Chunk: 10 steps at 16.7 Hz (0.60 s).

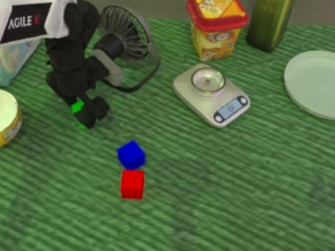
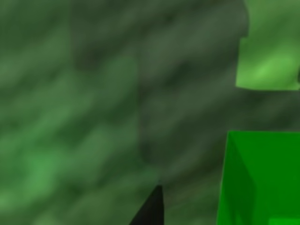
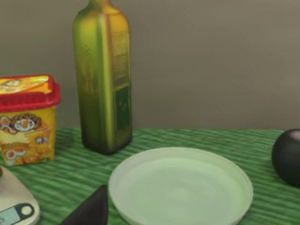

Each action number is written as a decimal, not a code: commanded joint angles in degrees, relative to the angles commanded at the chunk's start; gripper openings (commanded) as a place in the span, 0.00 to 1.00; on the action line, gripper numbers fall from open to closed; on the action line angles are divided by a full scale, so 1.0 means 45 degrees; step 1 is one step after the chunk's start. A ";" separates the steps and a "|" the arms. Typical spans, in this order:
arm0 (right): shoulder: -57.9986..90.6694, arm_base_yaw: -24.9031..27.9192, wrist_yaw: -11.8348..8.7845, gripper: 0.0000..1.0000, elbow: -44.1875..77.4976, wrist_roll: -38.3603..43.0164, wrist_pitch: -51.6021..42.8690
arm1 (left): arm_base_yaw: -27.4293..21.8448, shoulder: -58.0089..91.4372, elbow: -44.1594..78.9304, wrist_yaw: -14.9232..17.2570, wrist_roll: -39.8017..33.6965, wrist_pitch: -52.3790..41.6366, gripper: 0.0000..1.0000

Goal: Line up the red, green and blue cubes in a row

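The green cube sits at the table's left, between the jaws of my left gripper, which is lowered over it. In the left wrist view the green cube fills one corner, and a strip of cloth shows between it and the one dark fingertip in view, so the gripper is open. The blue cube lies near the middle. The red cube touches its near side. My right arm is out of the top view, parked beside the plate.
Behind the left arm stands a black fan. A silver scale, a red-lidded yellow tub and a green bottle stand at the back. A pale plate lies at the right. A round yellow container sits at the left edge.
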 joint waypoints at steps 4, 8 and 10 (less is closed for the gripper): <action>0.0000 0.0000 0.0000 1.00 0.0000 0.0000 0.0000 | 0.0000 0.0000 0.0000 0.0000 0.0000 0.0000 0.10; 0.0000 0.0000 0.0000 1.00 0.0000 0.0000 0.0000 | 0.0000 0.0000 0.0000 0.0000 0.0000 0.0000 0.00; 0.0000 0.0000 0.0000 1.00 0.0000 0.0000 0.0000 | 0.0000 0.0000 0.0000 0.0000 0.0000 0.0000 0.00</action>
